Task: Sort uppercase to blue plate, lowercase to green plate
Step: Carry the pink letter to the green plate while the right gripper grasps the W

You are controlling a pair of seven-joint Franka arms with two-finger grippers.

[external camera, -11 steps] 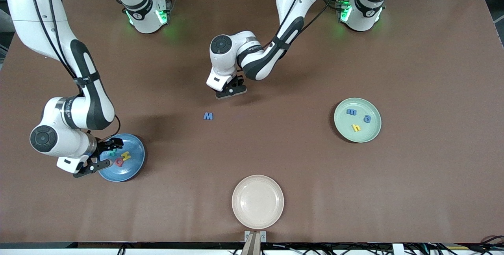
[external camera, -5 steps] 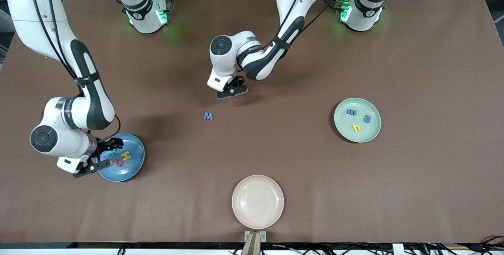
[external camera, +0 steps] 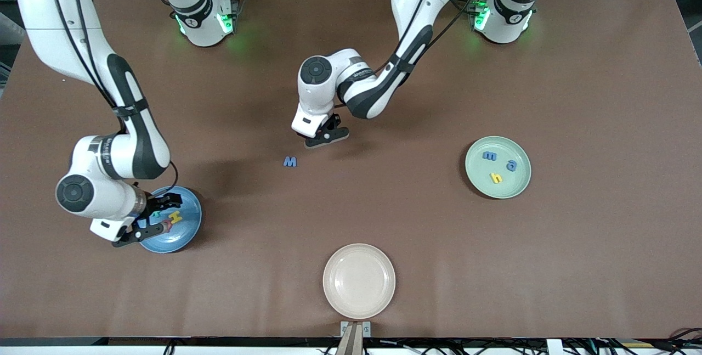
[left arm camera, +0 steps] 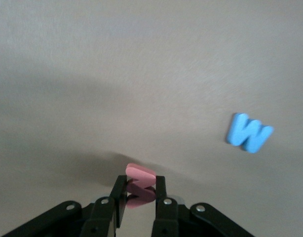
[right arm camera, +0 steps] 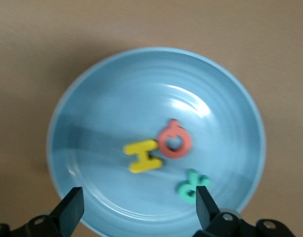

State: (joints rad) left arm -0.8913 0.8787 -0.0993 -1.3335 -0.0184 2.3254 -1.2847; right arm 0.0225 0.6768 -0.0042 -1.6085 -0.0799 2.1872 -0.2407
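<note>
Item: red w [left arm camera: 140, 185], clamped in my left pincer [external camera: 327, 136] mid-tabletop; green plate [external camera: 498, 167] lies toward my left arm's end. Right pincer [external camera: 155, 218]: apart, over blue plate [external camera: 185, 234]. Blue M [external camera: 290, 162]: unsorted.

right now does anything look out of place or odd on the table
One thing: the blue M lies alone on the bare table, on no plate, nearer the front camera than the left gripper, which is shut on a red w. Nothing looks spilled or damaged.

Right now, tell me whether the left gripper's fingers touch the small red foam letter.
Touching. The left wrist view shows the left gripper shut on the red letter, pinched between both fingers.
</note>
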